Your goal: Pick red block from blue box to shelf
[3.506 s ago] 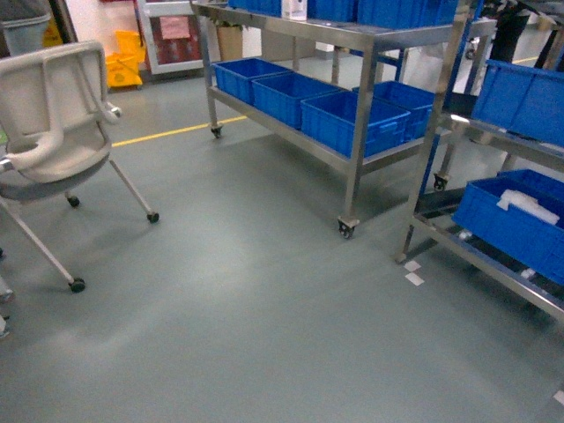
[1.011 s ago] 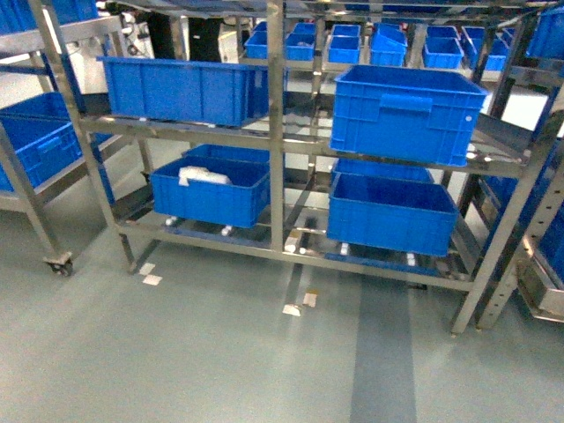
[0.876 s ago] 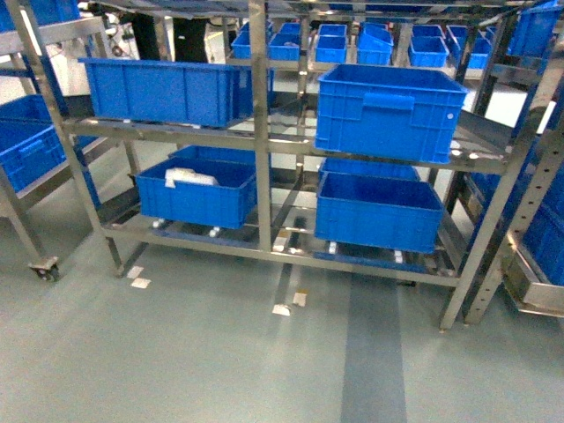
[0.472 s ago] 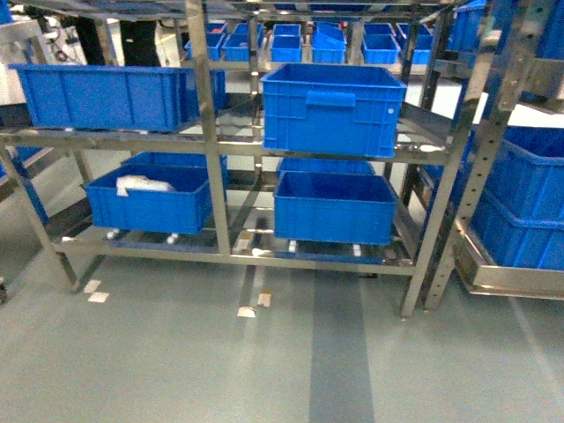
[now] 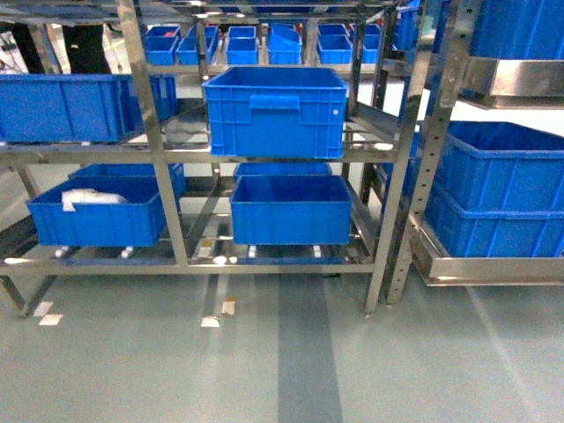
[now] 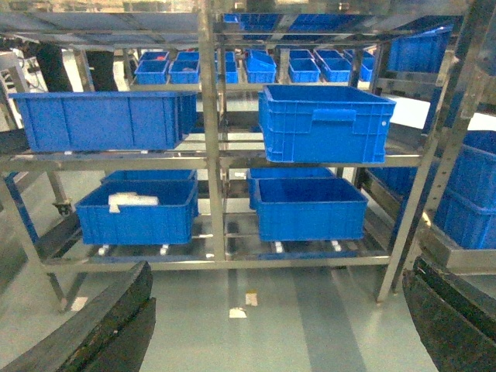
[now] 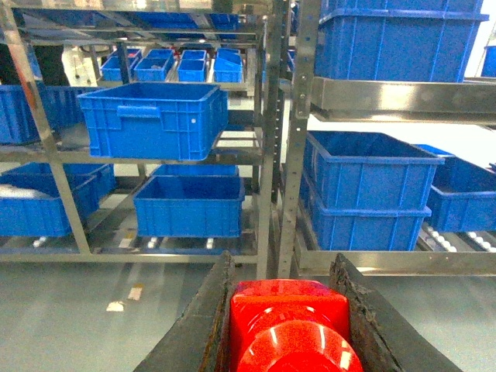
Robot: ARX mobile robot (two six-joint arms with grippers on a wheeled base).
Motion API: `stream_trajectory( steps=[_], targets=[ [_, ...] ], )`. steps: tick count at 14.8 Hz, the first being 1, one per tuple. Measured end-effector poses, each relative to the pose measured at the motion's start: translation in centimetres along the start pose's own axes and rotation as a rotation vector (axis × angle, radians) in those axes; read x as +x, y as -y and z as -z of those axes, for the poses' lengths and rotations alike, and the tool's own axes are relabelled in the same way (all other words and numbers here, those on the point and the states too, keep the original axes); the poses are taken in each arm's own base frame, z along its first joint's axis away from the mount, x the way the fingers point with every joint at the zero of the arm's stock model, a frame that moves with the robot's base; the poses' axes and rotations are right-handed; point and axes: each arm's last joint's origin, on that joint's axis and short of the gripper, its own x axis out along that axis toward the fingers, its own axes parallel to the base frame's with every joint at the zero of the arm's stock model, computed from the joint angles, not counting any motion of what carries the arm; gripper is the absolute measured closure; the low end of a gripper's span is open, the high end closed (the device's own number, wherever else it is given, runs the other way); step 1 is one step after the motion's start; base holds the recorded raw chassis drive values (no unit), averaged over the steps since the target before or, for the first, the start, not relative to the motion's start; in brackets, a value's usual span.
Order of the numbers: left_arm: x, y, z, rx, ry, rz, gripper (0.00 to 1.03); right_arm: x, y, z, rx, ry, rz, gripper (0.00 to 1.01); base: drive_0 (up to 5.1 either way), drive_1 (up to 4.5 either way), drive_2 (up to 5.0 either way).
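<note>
The right pincer (image 7: 288, 325) clamps the red block (image 7: 288, 329) (stud seemingly toward the camera); left pincer (image 6: 271, 325) gapes wide.

text: none legible | labels: none | signs: none

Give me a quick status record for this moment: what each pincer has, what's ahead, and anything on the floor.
right pincer: shut on the red block, stud visible, block between both fingers
left pincer: open, nothing between its fingers
blue box: several on the shelves
shelf: stainless steel rack straight ahead, holding bright blue crates on two tiers
white item: lying in the lower left crate, what it is unclear
floor: grey, small paper scraps in front of the shelf
</note>
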Motion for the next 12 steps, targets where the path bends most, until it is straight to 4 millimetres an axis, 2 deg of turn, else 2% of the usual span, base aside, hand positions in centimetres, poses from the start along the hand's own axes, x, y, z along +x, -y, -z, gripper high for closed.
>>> stream_trajectory(
  steps=[2, 7, 12],
  targets=[
    [0.00, 0.00, -0.02, 0.000, 0.002, 0.000, 0.05, 0.00, 0.00, -0.01, 0.000, 0.001, 0.000, 0.73, 0.0, 3.76, -3.8],
    [0.00, 0.00, -0.01, 0.000, 0.001, 0.000, 0.05, 0.00, 0.00, -0.01, 0.000, 0.002, 0.000, 0.73, -2.3, 5.16, -2.4],
    [0.00, 0.00, -0.04, 0.000, 0.005, 0.001, 0.05, 0.00, 0.00, -0.07, 0.000, 0.007, 0.000, 0.73, 0.1, 3.86, -3.7]
  ],
)
